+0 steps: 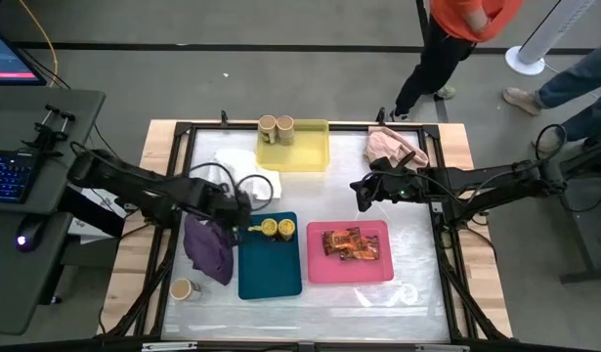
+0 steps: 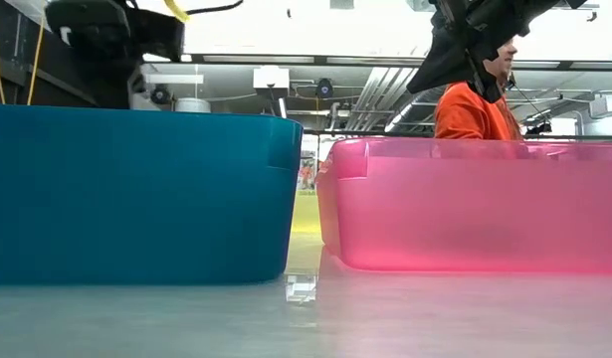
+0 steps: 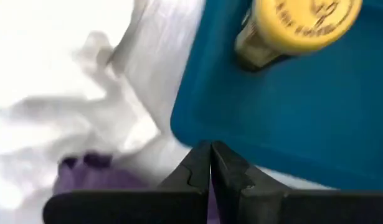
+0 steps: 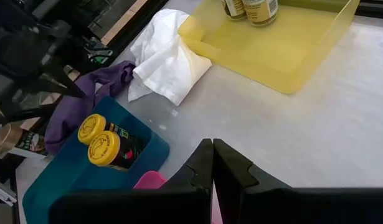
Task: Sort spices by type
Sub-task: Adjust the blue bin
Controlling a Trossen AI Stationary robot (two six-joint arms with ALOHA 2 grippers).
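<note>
Overhead, pale wood table (image 1: 132, 256) with black frame and glossy clear sheet. Grey floor behind, person in orange (image 1: 463, 20) standing. Leftward, one tan-lidded jar (image 1: 182, 289) alone beside crumpled purple cloth (image 1: 210, 246). Left gripper (image 1: 243, 207) pressed together, empty, at teal tray (image 1: 271, 269) edge; two yellow-lidded jars (image 1: 269, 229) inside. Two tan-lidded jars (image 1: 277, 126) in translucent yellow tray (image 1: 298, 153). Foil packets (image 1: 347, 244) in pink tray (image 1: 350, 272). Right gripper (image 1: 361, 194) pressed together, empty, above bare sheet.

Bare table (image 1: 349, 186) lies open between yellow tray (image 1: 315, 156) and pink tray (image 1: 318, 269).
</note>
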